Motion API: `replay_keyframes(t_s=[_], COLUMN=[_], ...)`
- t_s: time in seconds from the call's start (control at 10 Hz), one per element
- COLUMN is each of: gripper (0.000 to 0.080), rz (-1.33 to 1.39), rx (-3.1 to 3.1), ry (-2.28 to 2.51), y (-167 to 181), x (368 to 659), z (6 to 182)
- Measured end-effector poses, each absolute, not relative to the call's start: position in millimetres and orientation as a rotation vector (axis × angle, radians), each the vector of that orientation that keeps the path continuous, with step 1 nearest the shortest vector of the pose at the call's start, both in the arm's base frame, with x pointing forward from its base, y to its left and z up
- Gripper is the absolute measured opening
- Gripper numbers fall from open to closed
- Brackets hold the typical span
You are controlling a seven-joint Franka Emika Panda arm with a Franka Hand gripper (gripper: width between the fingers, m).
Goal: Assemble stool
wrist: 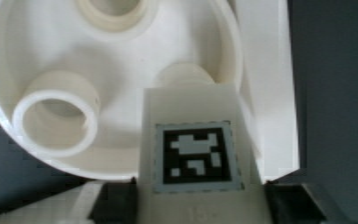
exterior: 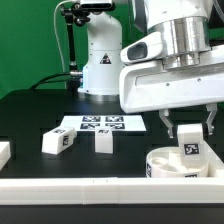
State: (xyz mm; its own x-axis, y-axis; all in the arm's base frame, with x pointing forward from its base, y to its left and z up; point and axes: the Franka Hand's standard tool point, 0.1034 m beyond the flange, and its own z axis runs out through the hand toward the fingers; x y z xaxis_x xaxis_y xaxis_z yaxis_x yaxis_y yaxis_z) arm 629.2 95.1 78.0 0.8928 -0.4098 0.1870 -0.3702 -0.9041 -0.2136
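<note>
The gripper (exterior: 189, 133) is clenched on a tagged leg (exterior: 190, 149). The leg is upright between its fingers, directly over the round seat (exterior: 158, 163).

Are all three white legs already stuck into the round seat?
No: one leg and a second leg lie loose on the table; the tool holds the third leg.

backdrop: plain green wall (exterior: 30, 45); surface: black table (exterior: 25, 118); front edge: long white rail (exterior: 70, 187); light: even
</note>
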Motion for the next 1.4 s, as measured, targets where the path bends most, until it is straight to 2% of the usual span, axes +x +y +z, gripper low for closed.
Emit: replay_keyframes(t_s=[0.4,1.1,1.3,1.4], gripper=[0.0343,0.0343,0.0343,0.0453], rz=[-0.307,-0.175,-0.187,-0.194], rx=[-2.634,-2.16,-2.182,-2.215], ry=[1.186,1.802,1.773,1.735], y=[104.3,102.2,101.9,100.2], x=[629.5,634.2,634.6,634.8], z=[77.9,78.9,78.8,79.4])
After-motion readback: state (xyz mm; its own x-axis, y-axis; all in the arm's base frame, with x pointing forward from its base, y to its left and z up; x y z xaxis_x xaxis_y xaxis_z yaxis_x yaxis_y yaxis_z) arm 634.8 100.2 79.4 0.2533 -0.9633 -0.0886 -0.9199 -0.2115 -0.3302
